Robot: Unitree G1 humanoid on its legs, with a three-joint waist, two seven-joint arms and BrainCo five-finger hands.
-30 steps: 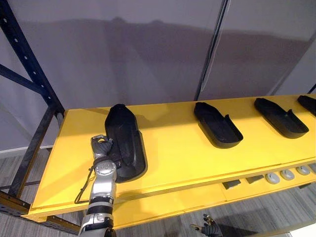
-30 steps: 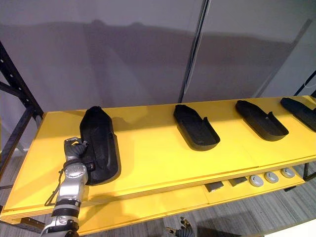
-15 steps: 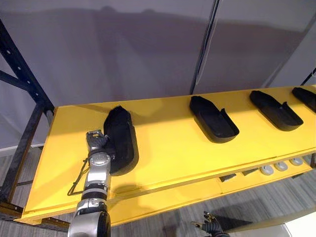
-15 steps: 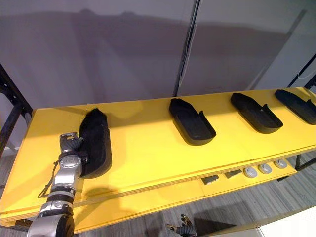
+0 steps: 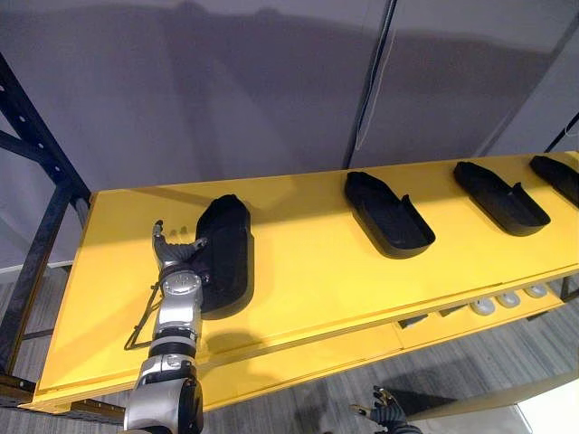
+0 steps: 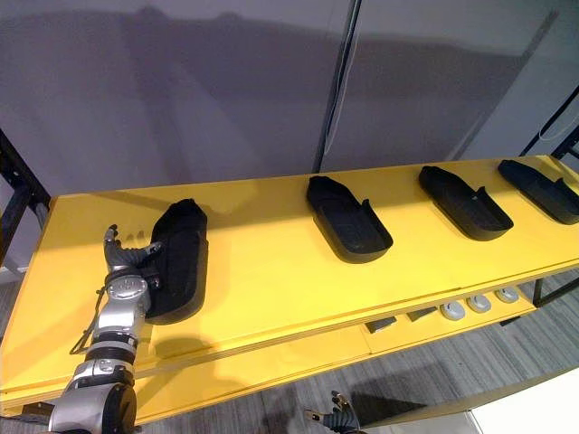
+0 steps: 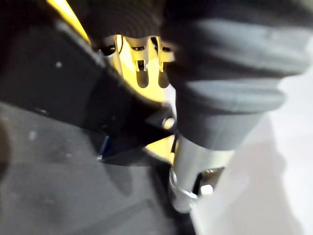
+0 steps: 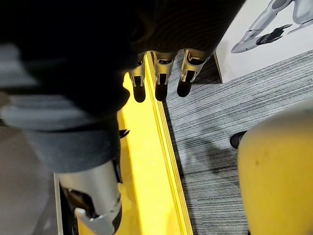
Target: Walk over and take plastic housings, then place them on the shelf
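Dark rack post (image 5: 41, 194) at far left. Left hand (image 5: 178, 262) lies on the yellow shelf (image 5: 308, 271) just beside the left flank of the first black housing (image 5: 226, 258), fingers straight and spread, thumb at the housing's rim, grasping nothing. The housing sits flat on the shelf, long axis front to back. Further right, well apart, are a second housing (image 5: 389, 215), a third (image 5: 500, 197) and a fourth (image 5: 556, 176). Right hand (image 5: 387, 418) hangs low before the shelf front, fingers (image 8: 160, 81) relaxed, holding nothing.
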